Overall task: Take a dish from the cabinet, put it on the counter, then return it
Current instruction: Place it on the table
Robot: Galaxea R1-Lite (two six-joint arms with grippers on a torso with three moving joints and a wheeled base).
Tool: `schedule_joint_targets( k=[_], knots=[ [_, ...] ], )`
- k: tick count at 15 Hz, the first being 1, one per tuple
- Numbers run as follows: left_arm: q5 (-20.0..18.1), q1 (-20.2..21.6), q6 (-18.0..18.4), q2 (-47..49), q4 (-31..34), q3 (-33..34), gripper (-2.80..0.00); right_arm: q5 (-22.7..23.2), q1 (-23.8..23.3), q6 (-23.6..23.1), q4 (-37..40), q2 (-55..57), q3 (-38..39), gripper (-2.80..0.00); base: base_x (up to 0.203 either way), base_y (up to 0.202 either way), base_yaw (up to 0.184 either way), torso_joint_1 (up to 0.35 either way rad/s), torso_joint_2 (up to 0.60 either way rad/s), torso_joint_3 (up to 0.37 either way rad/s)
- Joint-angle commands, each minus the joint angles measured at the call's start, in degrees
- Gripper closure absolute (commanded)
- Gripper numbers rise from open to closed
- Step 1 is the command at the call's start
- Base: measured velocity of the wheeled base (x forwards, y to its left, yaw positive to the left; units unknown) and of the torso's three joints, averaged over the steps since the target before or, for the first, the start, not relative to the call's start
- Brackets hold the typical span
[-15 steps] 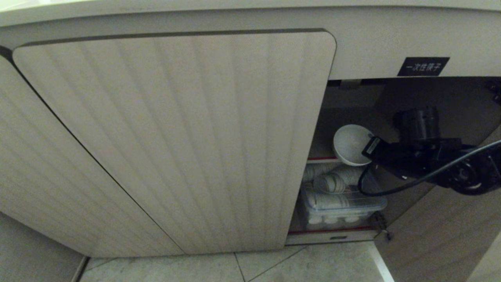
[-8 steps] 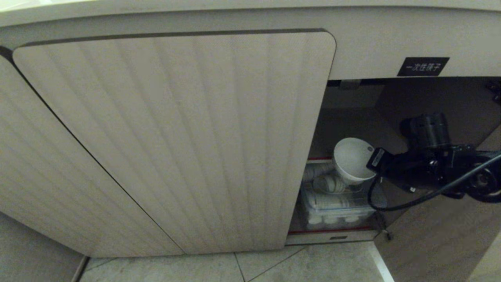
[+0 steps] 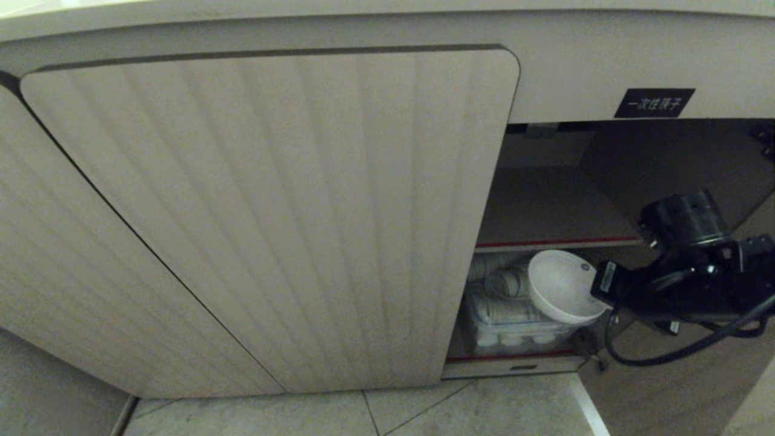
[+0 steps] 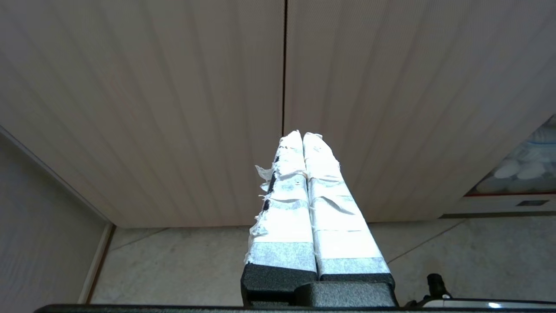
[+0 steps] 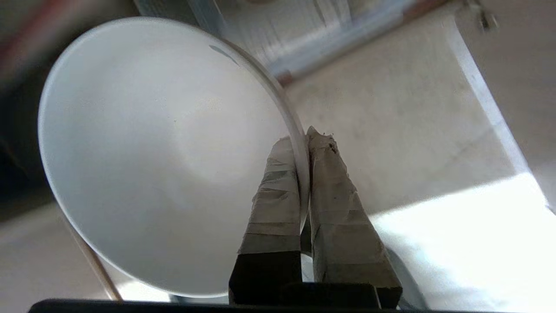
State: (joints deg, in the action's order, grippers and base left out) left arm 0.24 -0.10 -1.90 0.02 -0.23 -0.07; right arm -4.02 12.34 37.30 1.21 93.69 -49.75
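Observation:
The dish [image 3: 560, 284] is a small white bowl, held in the air in front of the cabinet's [image 3: 272, 212] open right compartment, just below the red-edged upper shelf [image 3: 557, 243]. My right gripper [image 3: 592, 289] is shut on its rim from the right. In the right wrist view the dish [image 5: 152, 152] fills the left half of the picture, and the right gripper [image 5: 303, 138] pinches its rim with one taped finger inside and one outside. My left gripper [image 4: 302, 135] is shut on nothing, facing the closed ribbed doors. The counter's rim [image 3: 387, 7] runs along the top.
A clear plastic box [image 3: 514, 321] of ribbed paper cups sits on the lower shelf, right behind the dish. A black label [image 3: 654, 102] hangs above the opening. The open door [image 3: 696, 387] stands at the right, above the tiled floor [image 3: 454, 412].
My right gripper has carried the dish down and to the right, from the upper shelf level to below its red edge. The dish's mouth has turned more upward. The left arm has not moved.

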Motion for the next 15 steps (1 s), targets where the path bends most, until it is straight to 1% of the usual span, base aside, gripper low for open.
schedule_joint_targets(
  k=[1,2,3,5,7,9,12,14,15],
  knots=[
    [0.02,0.01,-0.04,-0.02,-0.03,-0.01,0.0,0.23,-0.2,-2.65,-0.15,-3.86,5.1,0.0,0.0,0.0,0.0,0.0,0.0,0.0],
    [0.05,0.01,-0.04,-0.02,-0.03,0.01,0.0,0.91,-0.16,-4.7,-0.36,-6.09,7.91,0.0,0.0,0.0,0.0,0.0,0.0,0.0],
    [0.1,0.01,-0.04,-0.02,-0.03,-0.01,0.0,2.8,-0.14,-6.19,-0.61,-8.25,10.0,0.0,0.0,0.0,0.0,0.0,0.0,0.0],
    [0.02,0.01,-0.04,-0.02,-0.03,0.07,0.0,6.09,0.0,-7.56,-0.82,-11.47,12.9,0.0,0.0,0.0,0.0,0.0,0.0,0.0],
    [0.07,0.01,-0.04,-0.02,-0.03,0.04,0.0,6.27,0.54,-8.81,-0.76,-15.16,15.48,0.0,0.0,0.0,0.0,0.0,0.0,0.0],
    [0.02,0.01,-0.04,-0.02,-0.03,-0.01,0.0,6.36,0.66,-12.53,-0.77,-17.83,18.07,0.0,0.0,0.0,0.0,0.0,0.0,0.0],
    [0.02,0.01,-0.04,-0.02,-0.03,0.07,0.0,6.95,1.22,-14.33,-0.49,-22.02,19.49,0.0,0.0,0.0,0.0,0.0,0.0,0.0],
    [0.11,0.01,-0.04,-0.02,-0.03,0.07,0.0,8.46,1.69,-15.4,-0.65,-24.77,22.13,0.0,0.0,0.0,0.0,0.0,0.0,0.0],
    [0.04,0.01,-0.04,-0.02,-0.03,0.06,0.0,8.68,1.78,-16.7,-0.74,-25.77,23.68,0.0,0.0,0.0,0.0,0.0,0.0,0.0]
  ],
)
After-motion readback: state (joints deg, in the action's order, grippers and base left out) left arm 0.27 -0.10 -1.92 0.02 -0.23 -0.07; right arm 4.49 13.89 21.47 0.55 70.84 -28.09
